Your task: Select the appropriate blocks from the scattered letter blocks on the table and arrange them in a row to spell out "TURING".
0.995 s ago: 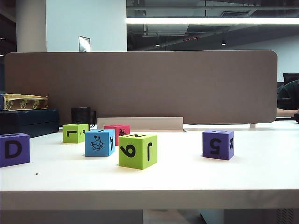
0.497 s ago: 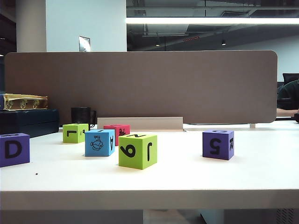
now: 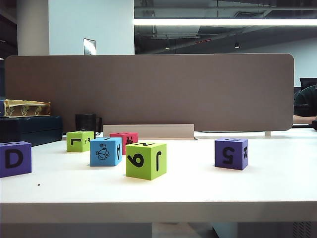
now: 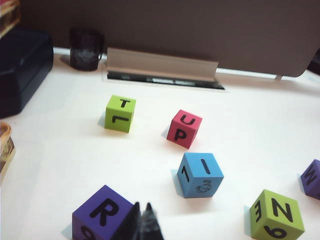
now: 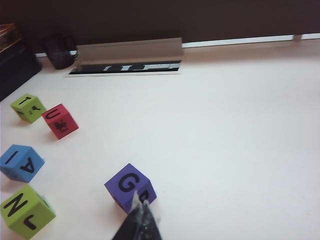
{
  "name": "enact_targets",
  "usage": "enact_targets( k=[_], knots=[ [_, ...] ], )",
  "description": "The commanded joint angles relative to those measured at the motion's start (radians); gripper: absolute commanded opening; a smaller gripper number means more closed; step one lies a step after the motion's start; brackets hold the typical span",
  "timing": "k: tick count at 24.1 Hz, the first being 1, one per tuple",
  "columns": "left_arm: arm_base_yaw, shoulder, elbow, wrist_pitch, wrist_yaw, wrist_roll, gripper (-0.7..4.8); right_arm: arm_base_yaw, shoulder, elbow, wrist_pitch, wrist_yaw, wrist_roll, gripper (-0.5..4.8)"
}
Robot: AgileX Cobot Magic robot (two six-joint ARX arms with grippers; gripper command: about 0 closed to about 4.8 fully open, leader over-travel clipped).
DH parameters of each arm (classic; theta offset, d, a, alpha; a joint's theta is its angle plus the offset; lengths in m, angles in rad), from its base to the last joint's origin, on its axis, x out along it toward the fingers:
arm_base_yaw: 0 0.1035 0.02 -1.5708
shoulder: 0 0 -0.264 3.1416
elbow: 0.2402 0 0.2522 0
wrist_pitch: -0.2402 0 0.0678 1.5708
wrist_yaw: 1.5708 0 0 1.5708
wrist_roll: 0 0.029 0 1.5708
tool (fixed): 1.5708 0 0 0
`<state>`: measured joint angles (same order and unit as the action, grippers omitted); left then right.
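Blocks (image 3: 145,159) unmoved (shut hands (image 4: 142,222) (image 5: 140,216) over table (image 3: 198,193))

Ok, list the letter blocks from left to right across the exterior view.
Purple D block → small lime green block → blue fish block → large lime green block with 9 and J → purple block with 5 and R. The red block overlaps, so it is left out.

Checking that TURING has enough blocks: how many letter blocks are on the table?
6. Purple D/R block far left, small green T block at the back, red U block beside it, blue fish block, big green N block in front, purple G block right. None seems hidden.
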<state>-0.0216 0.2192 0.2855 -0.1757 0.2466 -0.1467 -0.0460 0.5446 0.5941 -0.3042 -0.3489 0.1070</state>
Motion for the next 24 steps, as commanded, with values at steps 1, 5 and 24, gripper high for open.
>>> enact_targets(
  k=[1, 5, 24],
  knots=[
    [0.001, 0.121, 0.05, 0.047, 0.004, 0.001, -0.06, 0.052, 0.08, 0.048, 0.018, -0.013, -0.007, -0.01],
    [0.001, 0.277, 0.138, 0.06, 0.003, 0.001, -0.06, 0.148, 0.164, 0.086, 0.018, -0.012, -0.045, -0.01],
    [-0.009, 0.802, 0.527, 0.014, 0.077, 0.002, -0.06, 0.433, 0.35, 0.135, 0.044, 0.009, -0.086, -0.01]
  ],
)
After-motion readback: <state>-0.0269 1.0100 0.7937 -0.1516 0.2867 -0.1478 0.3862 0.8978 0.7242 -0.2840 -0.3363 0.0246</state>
